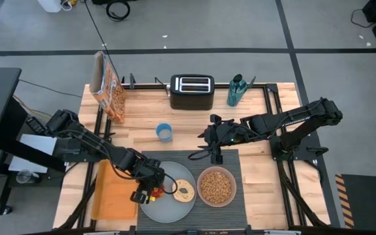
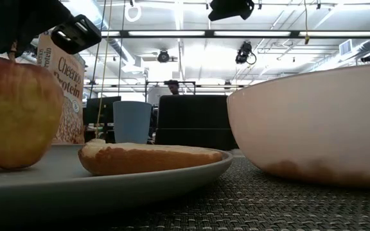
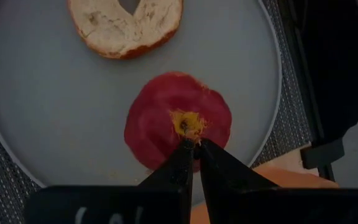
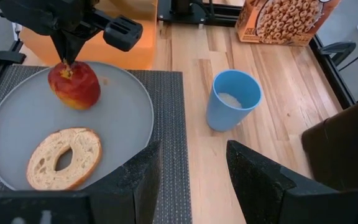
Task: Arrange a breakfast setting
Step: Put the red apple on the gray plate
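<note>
A red apple (image 3: 166,115) stands on the pale grey plate (image 3: 42,124), beside a bagel half (image 3: 126,25) that lies flat on the same plate. The plate sits on the dark placemat (image 1: 234,163), with the pink bowl (image 1: 217,186) of cereal to its right. My left gripper (image 3: 194,146) is above the apple, shut on its stem. My right gripper (image 4: 191,168) is open and empty above the mat's far edge, near the blue cup (image 4: 232,99). The orange cereal box (image 1: 109,88) stands at the far left. Spoons stand in the teal cup at the far edge. My left gripper pinches the apple's stem (image 2: 11,50), at the yellow hollow on its top (image 3: 188,127), between its two fingertips. The fingers come from above, pointing down. The apple stands upright with its underside on the plate (image 2: 18,168).
A black toaster (image 1: 192,91) and a teal cup of utensils stand along the far edge. An orange board (image 1: 113,192) lies left of the mat under my left arm. Bare wood shows to the right of the mat (image 1: 266,183).
</note>
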Tool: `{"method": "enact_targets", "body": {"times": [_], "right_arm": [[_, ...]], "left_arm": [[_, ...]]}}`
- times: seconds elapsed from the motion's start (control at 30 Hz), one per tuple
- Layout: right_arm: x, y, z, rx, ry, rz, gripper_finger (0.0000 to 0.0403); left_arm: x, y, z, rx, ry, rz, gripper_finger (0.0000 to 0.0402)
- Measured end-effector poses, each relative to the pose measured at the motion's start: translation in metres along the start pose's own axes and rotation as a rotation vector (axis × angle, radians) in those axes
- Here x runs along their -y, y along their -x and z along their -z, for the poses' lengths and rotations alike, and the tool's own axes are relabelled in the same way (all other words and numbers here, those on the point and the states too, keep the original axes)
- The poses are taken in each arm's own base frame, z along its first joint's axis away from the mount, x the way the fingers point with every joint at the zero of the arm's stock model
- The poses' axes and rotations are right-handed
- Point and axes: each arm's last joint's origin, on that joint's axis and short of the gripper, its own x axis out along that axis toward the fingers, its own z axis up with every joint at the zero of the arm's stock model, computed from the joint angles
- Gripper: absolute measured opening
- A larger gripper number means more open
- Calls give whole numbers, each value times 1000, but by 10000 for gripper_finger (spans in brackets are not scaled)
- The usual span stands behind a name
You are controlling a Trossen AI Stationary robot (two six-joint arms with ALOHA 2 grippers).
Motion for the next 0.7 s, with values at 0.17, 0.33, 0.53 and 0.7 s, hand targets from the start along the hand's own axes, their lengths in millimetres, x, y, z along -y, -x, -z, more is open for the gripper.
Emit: {"method": "enact_targets", "body": {"times": [0.17,0.33,0.53,0.7], "right_arm": [[0,0,1,-7,-3,-6,187],[0,0,1,-8,-4,-15,187],[0,0,1,-8,-4,-16,187],[0,0,1,-8,-4,-16,187]], "left_arm": [[0,0,0,-1,-1,0,25],[0,0,0,2,0,-10,33],[-1,0,0,9,22,-35,85],[-1,0,-1,13,25,-35,131]]}}
